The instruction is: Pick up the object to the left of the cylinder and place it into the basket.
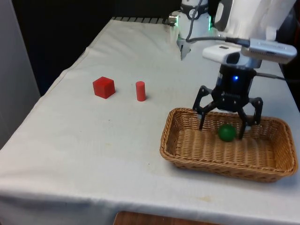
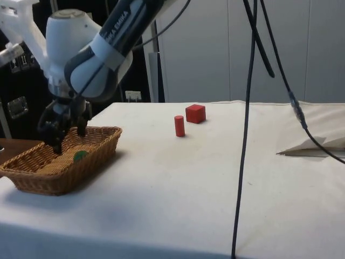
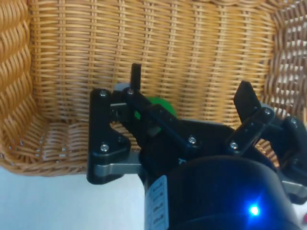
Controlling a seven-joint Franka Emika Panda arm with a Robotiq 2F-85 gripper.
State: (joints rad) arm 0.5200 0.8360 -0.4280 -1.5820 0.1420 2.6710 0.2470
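- The hand hangs low inside the wicker basket, its two black fingers spread wide apart and gripping nothing.
- A green ball lies on the basket floor between the spread fingers; in the front view it sits closer to the finger on the front view's right, and whether it touches that finger cannot be told.
- In the side view the hand reaches down past the basket rim, with the green ball just beside the fingertips on the woven floor.
- In the wrist view the green ball peeks out from behind the linkage of one finger, against the basket weave.
- The basket is rectangular and tan, and stands on the white-clothed desk towards the front view's right.
- A red cylinder stands upright on the desk, well apart from the basket.
- A red cube rests near the cylinder, on the front view's left of it, with a clear gap between the two.
- In the side view the red cylinder stands nearer the camera than the red cube, both on the desk cloth.
- A black cable hangs across the side view in front of the desk.
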